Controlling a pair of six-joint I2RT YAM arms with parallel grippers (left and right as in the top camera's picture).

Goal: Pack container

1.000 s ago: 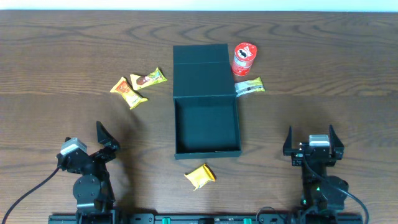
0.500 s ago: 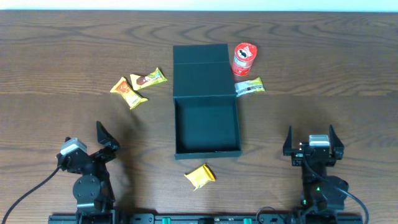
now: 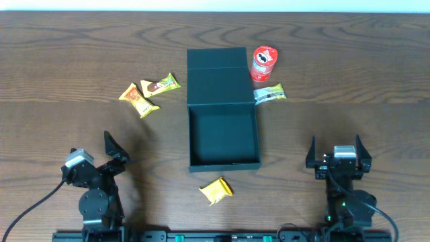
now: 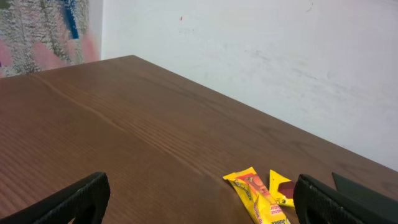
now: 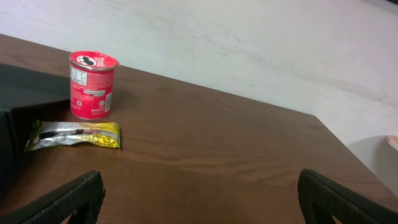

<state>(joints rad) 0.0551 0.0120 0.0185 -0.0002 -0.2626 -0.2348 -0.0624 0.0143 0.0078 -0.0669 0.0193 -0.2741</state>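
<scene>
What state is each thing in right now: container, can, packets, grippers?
container: open, lid folded back, empty
red can: upright, outside the container
silver-yellow packet: lying flat, outside
orange packet: lying flat, outside
yellow-brown packet: lying flat, outside
yellow packet: lying flat, outside
left gripper: fingers open, empty
right gripper: fingers open, empty

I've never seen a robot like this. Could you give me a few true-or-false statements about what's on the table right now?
1. The container is open and empty. True.
2. The red can lies on its side. False: it stands upright.
3. Two snack packets lie left of the container. True.
4. The left gripper grips a packet. False: it is open, holding nothing.
5. The yellow packet nearest the robot sits inside the container. False: it lies on the table, in front of the container.
</scene>
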